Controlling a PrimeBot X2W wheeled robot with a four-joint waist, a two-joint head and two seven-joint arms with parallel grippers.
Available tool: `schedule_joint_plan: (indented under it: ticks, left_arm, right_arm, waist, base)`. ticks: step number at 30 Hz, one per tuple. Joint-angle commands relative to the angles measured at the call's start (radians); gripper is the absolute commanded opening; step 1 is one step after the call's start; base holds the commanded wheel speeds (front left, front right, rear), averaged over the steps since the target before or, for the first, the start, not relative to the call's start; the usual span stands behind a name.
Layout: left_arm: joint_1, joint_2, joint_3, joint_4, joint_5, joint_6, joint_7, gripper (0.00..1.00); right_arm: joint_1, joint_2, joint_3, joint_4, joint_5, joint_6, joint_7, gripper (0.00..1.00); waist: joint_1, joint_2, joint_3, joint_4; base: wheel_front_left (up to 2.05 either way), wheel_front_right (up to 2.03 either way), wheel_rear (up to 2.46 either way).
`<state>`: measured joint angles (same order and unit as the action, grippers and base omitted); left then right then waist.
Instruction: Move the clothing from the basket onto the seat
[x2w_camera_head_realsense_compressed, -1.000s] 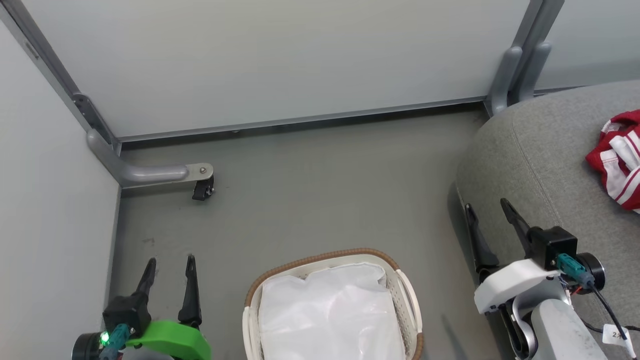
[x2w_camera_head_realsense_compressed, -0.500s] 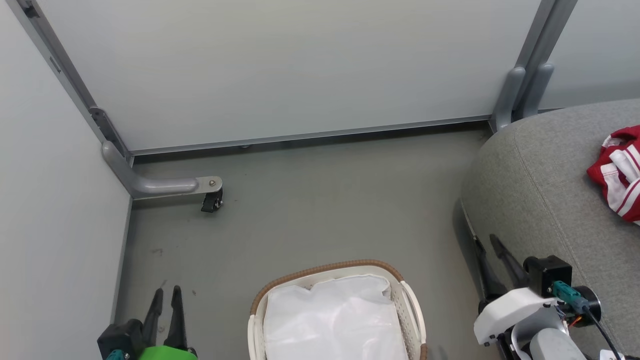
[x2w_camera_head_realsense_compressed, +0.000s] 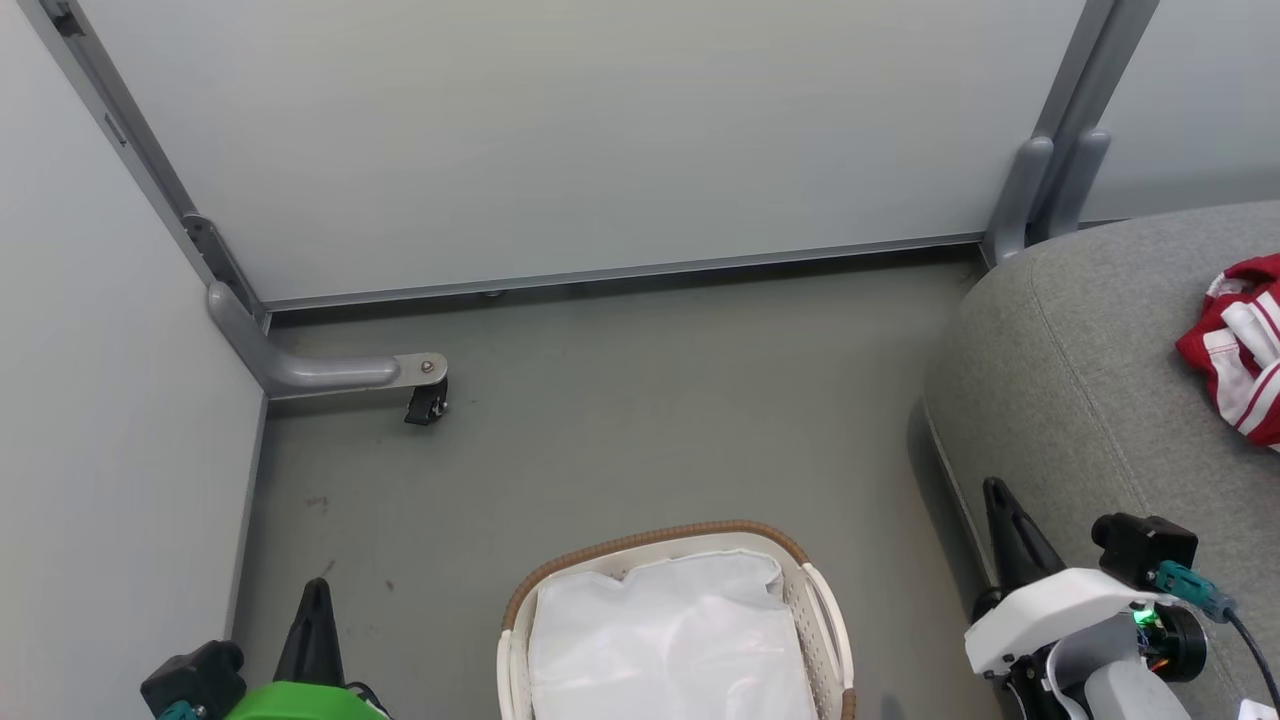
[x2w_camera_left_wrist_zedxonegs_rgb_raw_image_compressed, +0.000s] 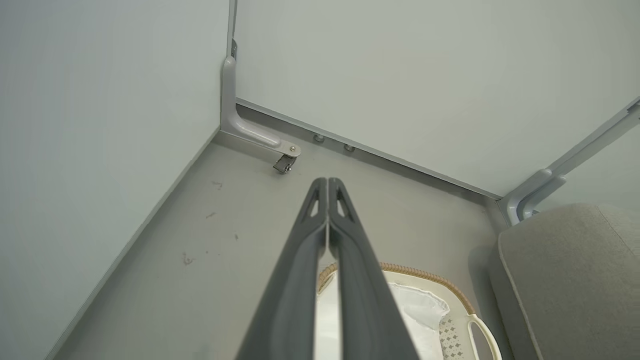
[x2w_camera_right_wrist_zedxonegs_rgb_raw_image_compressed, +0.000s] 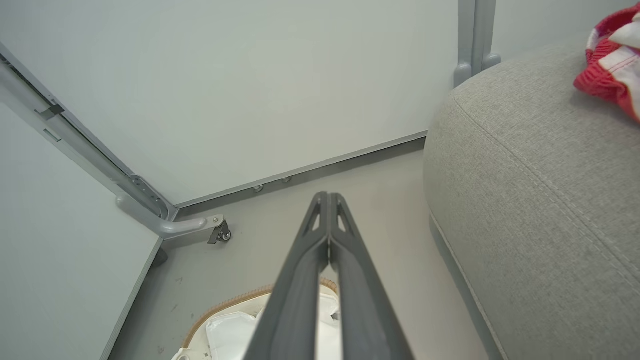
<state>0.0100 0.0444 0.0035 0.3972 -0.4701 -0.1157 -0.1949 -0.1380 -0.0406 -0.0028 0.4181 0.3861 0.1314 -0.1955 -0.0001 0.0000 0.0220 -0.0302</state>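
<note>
1. The left gripper (x2w_camera_left_wrist_zedxonegs_rgb_raw_image_compressed: 327, 186) has two long, dark, tapered fingers. Its jaws are pressed together tip to tip with nothing between them. It hangs to the left of the oval cream-white perforated plastic basket (x2w_camera_head_realsense_compressed: 640, 540) with the brown woven-look rim.
2. The right gripper (x2w_camera_right_wrist_zedxonegs_rgb_raw_image_compressed: 328, 199) has its jaws closed just as tightly and is equally empty. It sits to the right of the basket.
3. A plain, crumpled white sheet (x2w_camera_head_realsense_compressed: 670, 640) lies inside the basket.
4. The red sports clothing with white stripes (x2w_camera_head_realsense_compressed: 1235, 350) lies bunched on the large grey woven-fabric sofa (x2w_camera_head_realsense_compressed: 1080, 380), well to the right of the basket and clear of both grippers.
5. The sofa has a rounded edge with a stitched seam. It stands to the right of the basket on the smooth grey floor (x2w_camera_head_realsense_compressed: 620, 420).
6. Beyond the basket stand pale, smooth wall panels (x2w_camera_head_realsense_compressed: 560, 130) in grey metal framing. A small black caster (x2w_camera_head_realsense_compressed: 425, 402) sits at their base.
</note>
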Motion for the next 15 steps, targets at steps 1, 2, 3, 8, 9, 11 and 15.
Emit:
schedule_joint_plan:
  ticks: [1, 2, 3, 8, 9, 11, 15]
  left_arm:
    - [-0.027, 0.003, 0.009, -0.019, -0.043, -0.003, 0.008, 0.00]
    - [-0.028, 0.003, 0.011, -0.022, -0.062, -0.003, 0.012, 0.00]
    - [-0.030, 0.003, 0.012, -0.024, -0.076, -0.004, 0.016, 0.00]
    - [-0.037, 0.003, 0.019, -0.035, -0.155, -0.005, 0.037, 0.00]
    - [-0.038, 0.003, 0.020, -0.037, -0.168, -0.005, 0.041, 0.00]
    - [-0.041, 0.004, 0.023, -0.041, -0.202, -0.005, 0.050, 0.00]
    - [-0.046, 0.004, 0.028, -0.048, -0.258, -0.006, 0.065, 0.00]
  right_arm:
    - [-0.009, -0.005, -0.007, -0.024, 0.045, 0.000, 0.009, 0.00]
    - [-0.008, -0.005, -0.008, -0.027, 0.064, 0.000, 0.013, 0.00]
    - [-0.007, -0.005, -0.009, -0.029, 0.080, 0.000, 0.017, 0.00]
    - [-0.004, -0.005, -0.016, -0.042, 0.165, 0.000, 0.038, 0.00]
    - [-0.003, -0.006, -0.017, -0.044, 0.179, 0.000, 0.041, 0.00]
    - [-0.002, -0.006, -0.020, -0.048, 0.214, 0.000, 0.050, 0.00]
    - [0.000, -0.006, -0.026, -0.057, 0.275, 0.000, 0.066, 0.00]
  waist:
    - [0.0001, 0.0000, 0.000, 0.000]
    - [0.0001, 0.0000, 0.000, 0.001]
    - [0.0001, 0.0000, -0.001, 0.001]
    - [0.0001, 0.0000, -0.001, 0.002]
    - [0.0001, 0.0000, -0.002, 0.003]
    - [0.0001, 0.0000, -0.002, 0.003]
    - [0.0001, 0.0000, -0.003, 0.004]
  base:
    - [0.00, 0.00, 0.00]
    - [0.00, 0.00, 0.00]
    - [0.00, 0.00, 0.00]
    - [0.00, 0.00, 0.00]
    - [0.00, 0.00, 0.00]
    - [0.00, 0.00, 0.00]
    - [0.00, 0.00, 0.00]
